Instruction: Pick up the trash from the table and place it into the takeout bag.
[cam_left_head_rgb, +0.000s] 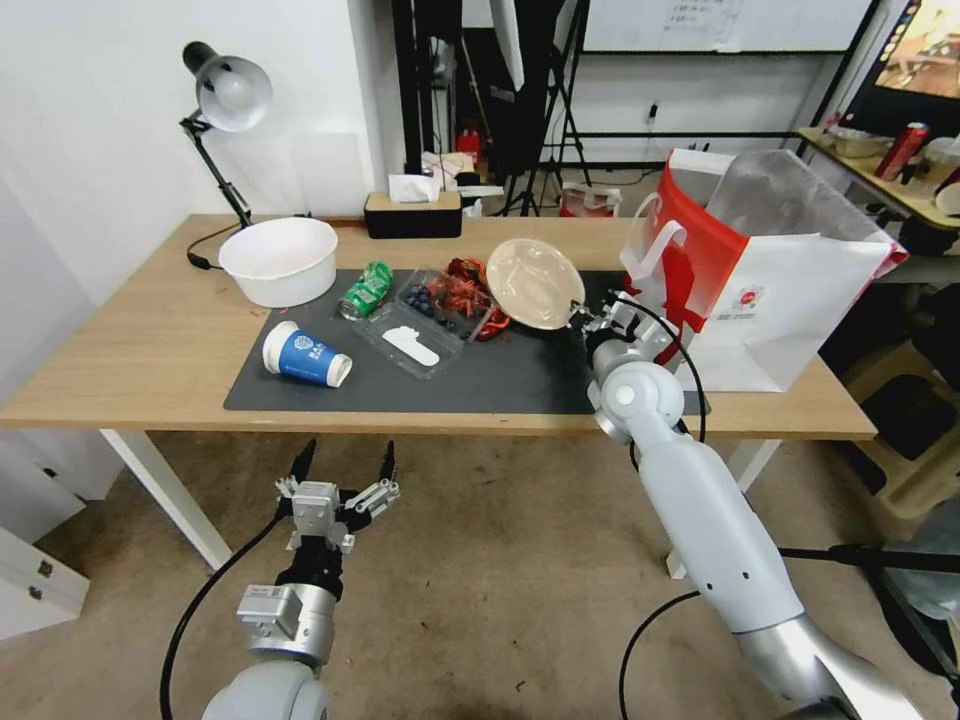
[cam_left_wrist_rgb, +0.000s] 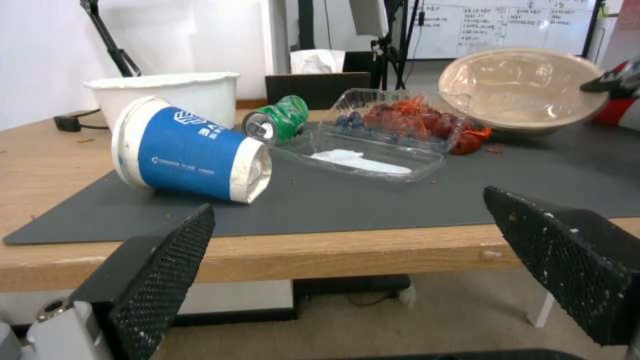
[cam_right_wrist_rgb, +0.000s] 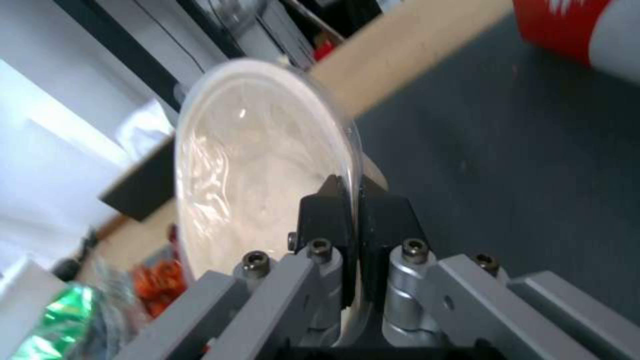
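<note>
- Light-wood table with dark grey mat; tan carpet, white wall, tripods behind.
- Right gripper clamps the beige lidded bowl by its rim, tilted above the mat (takeout bag just beside).
- Left gripper hangs spread wide below the table edge.

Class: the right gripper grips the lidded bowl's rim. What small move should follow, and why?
Probably carry the beige lidded bowl toward the takeout bag's open top. The right gripper is shut on its rim, the bowl is tilted up, and the bag stands just beside.
</note>
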